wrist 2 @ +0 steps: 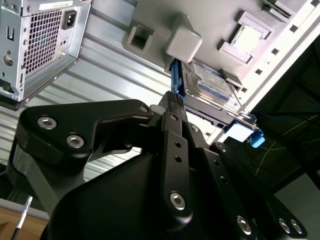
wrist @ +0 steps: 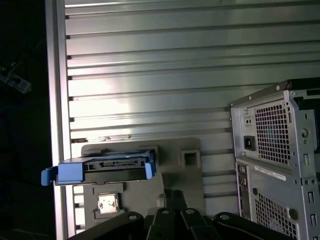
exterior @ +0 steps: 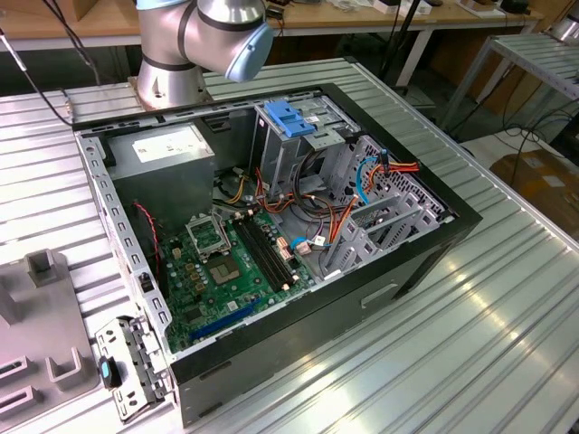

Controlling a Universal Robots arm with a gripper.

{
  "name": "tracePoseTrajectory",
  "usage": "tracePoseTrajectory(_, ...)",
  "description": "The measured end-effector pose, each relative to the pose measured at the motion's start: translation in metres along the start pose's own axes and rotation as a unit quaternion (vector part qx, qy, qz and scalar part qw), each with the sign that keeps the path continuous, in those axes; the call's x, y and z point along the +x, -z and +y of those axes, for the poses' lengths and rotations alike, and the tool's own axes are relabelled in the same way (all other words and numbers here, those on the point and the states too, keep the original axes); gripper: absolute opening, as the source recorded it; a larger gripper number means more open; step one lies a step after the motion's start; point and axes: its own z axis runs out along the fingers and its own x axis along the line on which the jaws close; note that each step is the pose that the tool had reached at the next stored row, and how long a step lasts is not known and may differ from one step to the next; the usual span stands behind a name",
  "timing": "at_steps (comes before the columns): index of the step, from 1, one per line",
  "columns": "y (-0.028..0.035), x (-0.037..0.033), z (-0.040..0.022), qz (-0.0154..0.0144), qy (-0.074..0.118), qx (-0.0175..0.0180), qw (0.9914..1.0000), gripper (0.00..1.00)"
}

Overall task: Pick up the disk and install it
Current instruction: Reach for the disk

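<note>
Your gripper (wrist 2: 172,100) reaches to the blue-framed edge of the disk (wrist 2: 212,87) in the second wrist view, but the claw is shut on nothing, not clamped on that frame. The disk is at the grey fixture plate (wrist: 140,192) on the slatted table (wrist: 175,75), near the rear of the computer case (wrist: 272,165). In the exterior view the case lies open, its blue-topped drive cage (exterior: 289,122) beside the power supply (exterior: 167,154).
</note>
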Motion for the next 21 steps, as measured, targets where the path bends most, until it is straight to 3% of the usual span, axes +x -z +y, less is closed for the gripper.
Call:
tracePoseTrajectory(11, 0.0006, 0.0339, -0.0001, 0.0001, 0.000, -0.0003, 1.00000, 0.11)
tracePoseTrajectory(12, 0.0006, 0.0407, -0.0001, 0.0000, 0.000, -0.0005, 1.00000, 0.11)
tracePoseTrajectory(21, 0.0011, 0.0721, 0.0012, 0.0001, 0.000, -0.0008, 1.00000, 0.11)
